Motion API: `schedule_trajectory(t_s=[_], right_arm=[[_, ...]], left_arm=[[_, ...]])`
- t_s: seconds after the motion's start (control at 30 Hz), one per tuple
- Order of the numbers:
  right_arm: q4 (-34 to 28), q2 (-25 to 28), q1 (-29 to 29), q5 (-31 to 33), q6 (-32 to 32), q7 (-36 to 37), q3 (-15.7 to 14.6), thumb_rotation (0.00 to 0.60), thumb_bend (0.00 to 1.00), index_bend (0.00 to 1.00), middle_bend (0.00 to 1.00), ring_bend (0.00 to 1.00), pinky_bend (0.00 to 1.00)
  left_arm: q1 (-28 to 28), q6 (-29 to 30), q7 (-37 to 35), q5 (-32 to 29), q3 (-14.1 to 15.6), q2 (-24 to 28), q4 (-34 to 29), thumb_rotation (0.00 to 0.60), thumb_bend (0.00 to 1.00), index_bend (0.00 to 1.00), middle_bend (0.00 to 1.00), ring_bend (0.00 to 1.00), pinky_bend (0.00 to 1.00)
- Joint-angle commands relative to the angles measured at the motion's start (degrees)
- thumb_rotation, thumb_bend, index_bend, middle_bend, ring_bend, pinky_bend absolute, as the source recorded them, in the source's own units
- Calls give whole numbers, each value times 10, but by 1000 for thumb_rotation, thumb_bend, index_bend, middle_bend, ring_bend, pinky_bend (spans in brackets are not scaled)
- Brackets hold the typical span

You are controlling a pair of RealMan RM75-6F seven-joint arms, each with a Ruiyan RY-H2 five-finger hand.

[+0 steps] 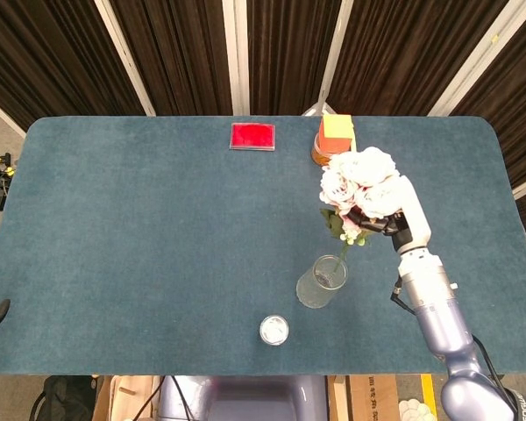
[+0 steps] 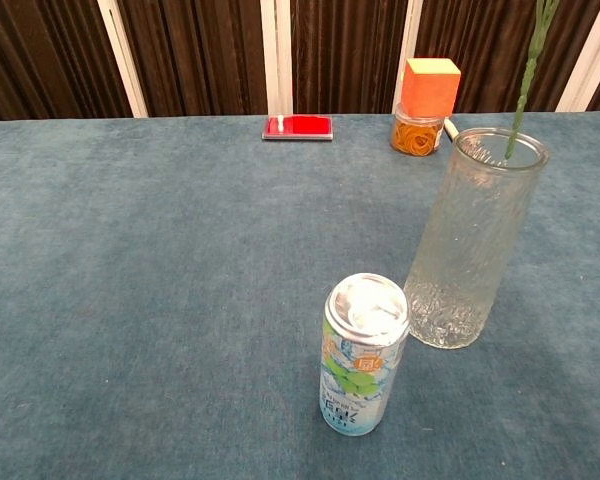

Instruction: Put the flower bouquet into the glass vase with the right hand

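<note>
Right hand fingers clamped on the flower bouquet beneath its blooms, stem tip entering the glass vase mouth; judged light, top-heavy, soft-petalled, best held by stems.

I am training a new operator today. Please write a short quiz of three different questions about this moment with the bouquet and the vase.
1. True or false: the flower bouquet is held by the right hand.
2. Where is the stem tip? A) inside the glass vase mouth B) on the table C) in the drink can
3. Fill in: the orange-lidded jar stands ____ the vase in the chest view.

Key: 1 true; 2 A; 3 behind
</note>
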Motion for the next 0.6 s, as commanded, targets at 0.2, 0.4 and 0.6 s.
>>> schedule_trajectory(t_s=[0.2, 0.4, 0.6], right_arm=[[13, 1, -17, -28, -26, 30, -17, 600, 403, 475, 583, 627, 238], [24, -7, -24, -52, -44, 49, -33, 600, 403, 474, 583, 617, 238], [43, -20, -25, -72, -62, 64, -49, 600, 403, 474, 583, 584, 238]], left_arm=[[0, 0, 12, 2, 2, -4, -2, 600, 335, 140, 0, 0, 94], [-1, -2, 16, 2, 1, -5, -3, 600, 335, 140, 0, 0, 94], [-1, -3, 16, 1, 1, -5, -3, 600, 335, 140, 0, 0, 94]])
